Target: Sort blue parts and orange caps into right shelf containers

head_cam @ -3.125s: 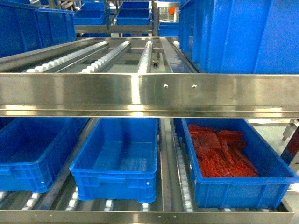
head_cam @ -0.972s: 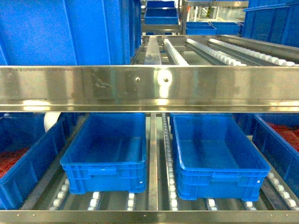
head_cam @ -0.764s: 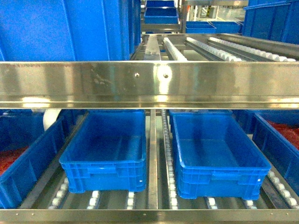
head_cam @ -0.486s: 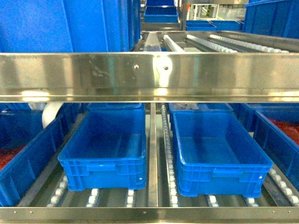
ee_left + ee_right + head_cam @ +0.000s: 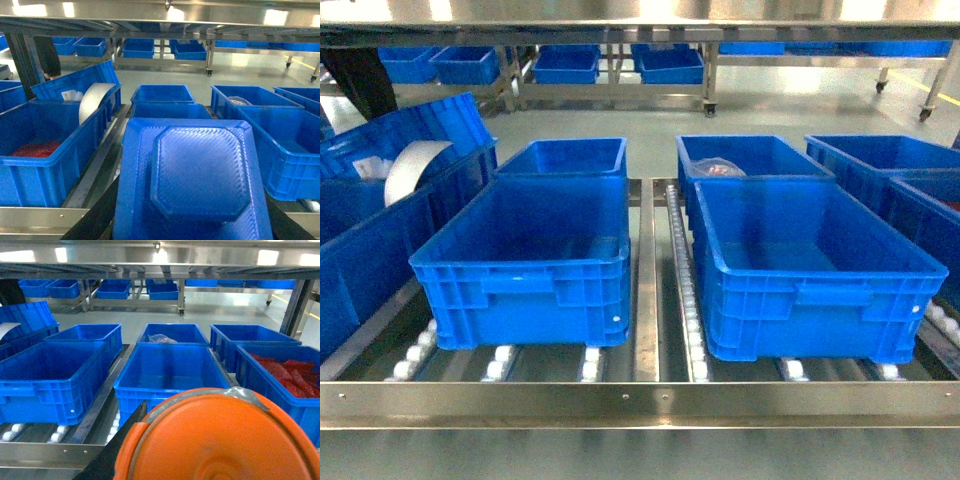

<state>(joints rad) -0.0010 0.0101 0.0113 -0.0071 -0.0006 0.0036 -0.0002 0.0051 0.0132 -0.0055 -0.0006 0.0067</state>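
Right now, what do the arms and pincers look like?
Little shows. Left pincer: black fingers at the bottom corners of its wrist view, mostly hidden by the blue part. Right pincer: one black slanted finger at lower left, beside the orange cap. No cables or markings visible. Head view shows neither arm.

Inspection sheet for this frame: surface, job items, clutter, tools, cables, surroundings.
Surface: steel roller shelf carrying blue totes in rows.
Job's things: front-left tote and front-right tote look empty; a blue part fills the left wrist view and an orange cap fills the right wrist view.
Clutter: clear bag in the rear tote; pale roll in a left tote; red pieces in the far-right tote.
Tools: both hidden behind those items, so their state is unknown.
Cables: nothing seen.
Surroundings: more totes on a far rack; a dark figure at left.
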